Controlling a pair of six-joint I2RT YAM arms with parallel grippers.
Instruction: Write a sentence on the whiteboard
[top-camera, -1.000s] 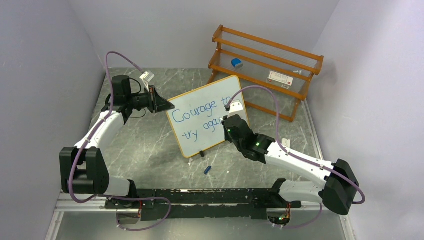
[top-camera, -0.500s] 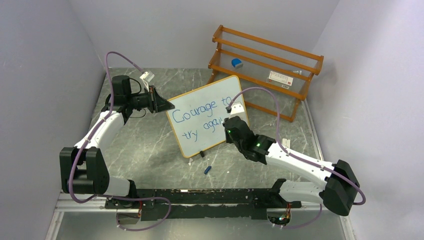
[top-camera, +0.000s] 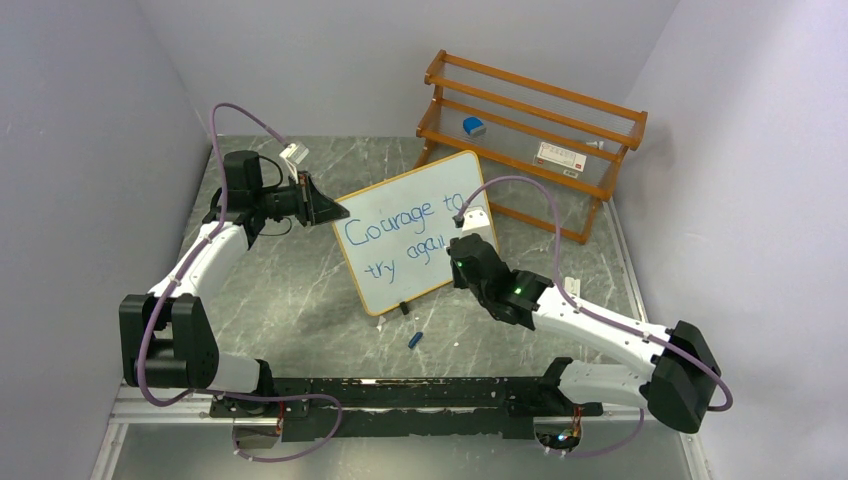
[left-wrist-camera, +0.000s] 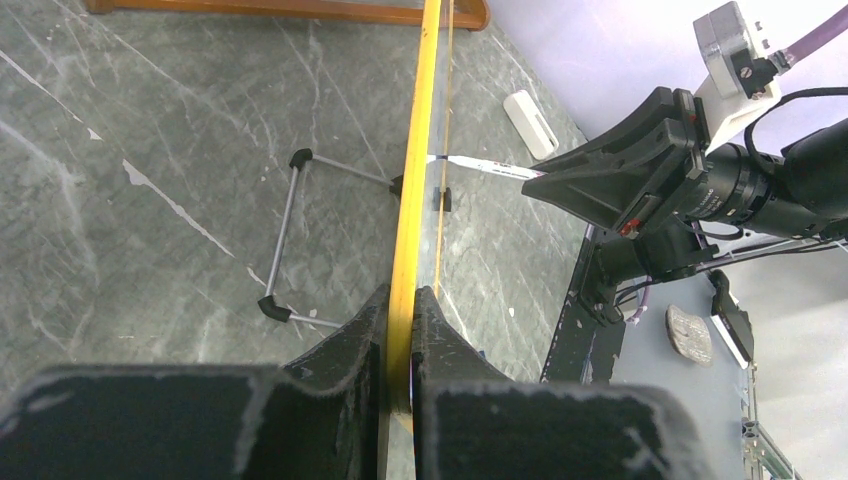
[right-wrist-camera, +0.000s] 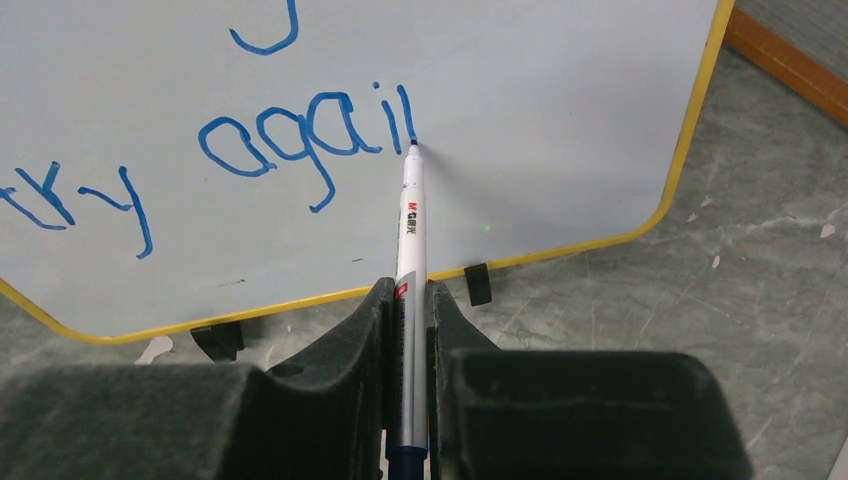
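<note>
Tabletop (top-camera: 300, 290): grey, marbled. The wooden rack (top-camera: 530, 130) stands just behind the whiteboard (top-camera: 415, 285), which I see propped at a tilt on its clip feet. On the whiteboard the sentence (right-wrist-camera: 290, 140) reads, in blue, "Courage to / try agai" plus one upright stroke. The left tool (left-wrist-camera: 400, 300) is clamped on the whiteboard's left frame edge. The right tool (right-wrist-camera: 408, 295) pinches the marker (right-wrist-camera: 410, 230), its tip touching the whiteboard at that last stroke. A small blue piece (top-camera: 415, 340) lies just in front of the whiteboard.
</note>
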